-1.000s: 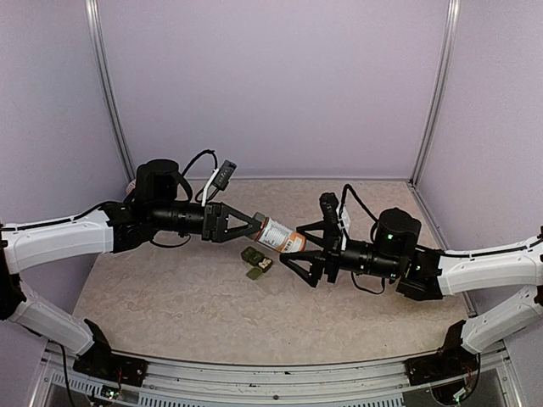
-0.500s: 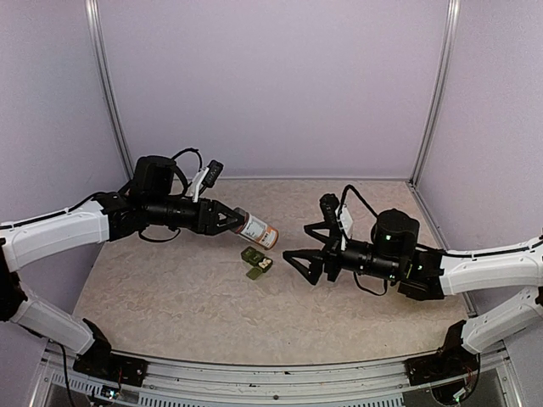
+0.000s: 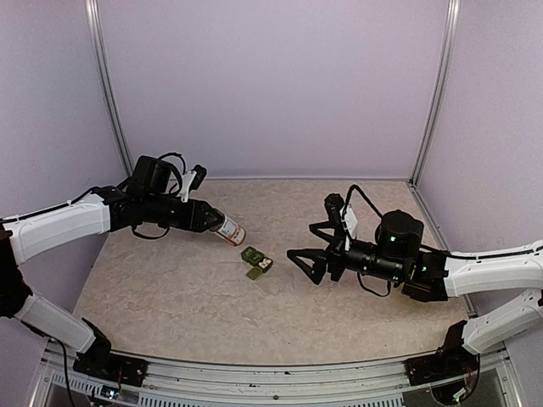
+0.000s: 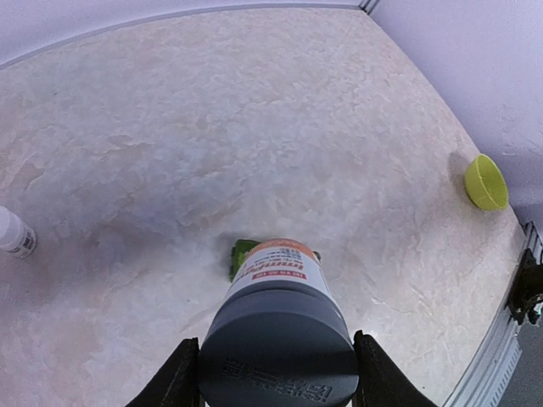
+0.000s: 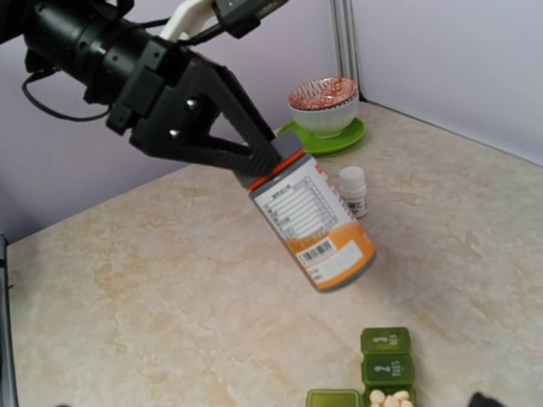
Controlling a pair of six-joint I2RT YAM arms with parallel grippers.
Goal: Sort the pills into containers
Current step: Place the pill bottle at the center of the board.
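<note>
My left gripper (image 3: 212, 223) is shut on the dark cap of an orange-and-white pill bottle (image 3: 227, 231), which hangs tilted, base down, above the table. In the left wrist view the cap (image 4: 276, 360) sits between both fingers and the label (image 4: 276, 275) points away. The containers (image 3: 256, 261), a dark green strip, lie just right of the bottle. One end compartment is open with pale pills (image 5: 389, 397) inside; the other two lids (image 5: 386, 356) are closed. My right gripper (image 3: 301, 242) stands open and empty to the right of the containers.
A small white bottle (image 5: 352, 191) stands behind the held bottle. A red-patterned bowl (image 5: 322, 103) rests on a green plate (image 5: 339, 138) by the back left wall. A lime-green bowl (image 4: 485, 181) sits near the table's front edge.
The left arm has drawn the bottle back to the left and lower, away from the right gripper, tilting its base down. The right gripper has stayed open and shifted only slightly.
</note>
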